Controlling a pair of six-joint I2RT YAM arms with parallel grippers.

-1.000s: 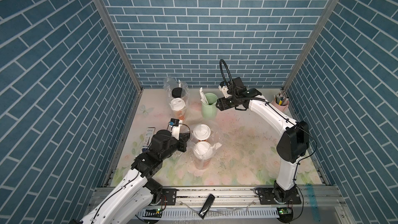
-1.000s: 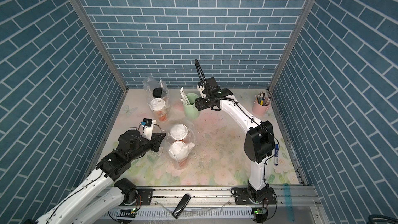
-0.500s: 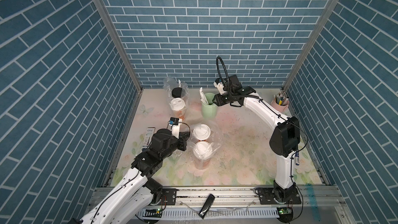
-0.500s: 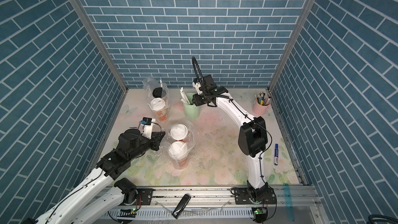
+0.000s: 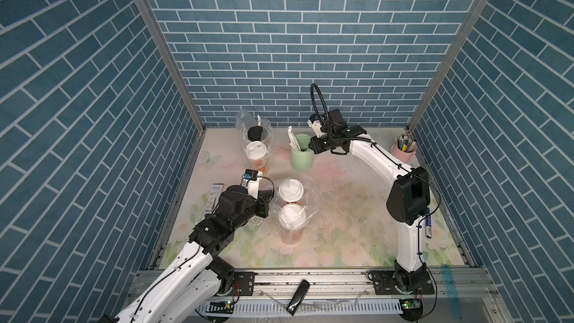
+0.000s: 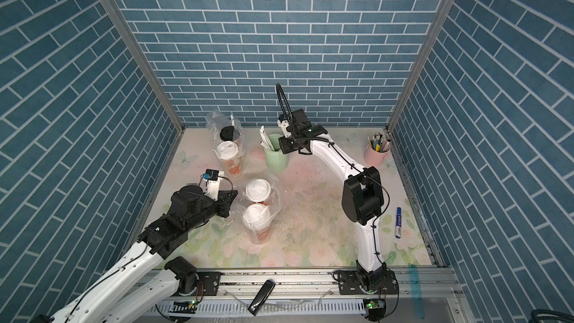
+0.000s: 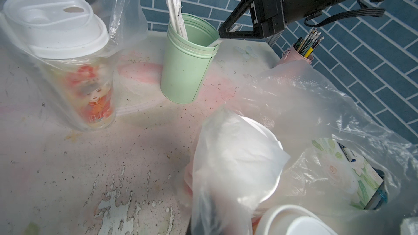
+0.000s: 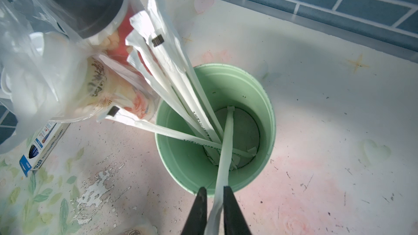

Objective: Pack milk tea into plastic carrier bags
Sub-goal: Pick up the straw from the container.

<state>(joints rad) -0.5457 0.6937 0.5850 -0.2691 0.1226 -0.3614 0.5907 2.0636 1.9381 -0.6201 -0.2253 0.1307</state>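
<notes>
The milk tea point(image 5: 256, 150) fills 4 tall, tapered paper cups printed in red, orange and cream. 3 carry white domed plastic lids and 1 a flat black lid point(image 5: 255, 132). All 4 stand upright inside the plastic carrier bags point(image 5: 240, 119), 2 thin, clear, crinkly film sacks. 1 pair stands near the back wall, left of centre, the other in the middle of the scuffed, flaking floral table point(image 5: 341, 212).

The right gripper point(image 8: 214, 191) hangs over the rim of a smooth mint-green cylinder point(image 8: 267, 109). Its 2 black, tapered fingers stand narrow and pinch a white paper-wrapped straw point(image 8: 227, 141), whose far end lies at the cylinder's bottom. More wrapped straws point(image 8: 172, 64) lean against the opposite rim.

The left gripper point(image 5: 267, 196) is closed, right at the edge of the mid-table bag. Cloudy film covers the lower right of the left wrist view and hides its fingers, so whether it pinches the plastic cannot be told.
</notes>
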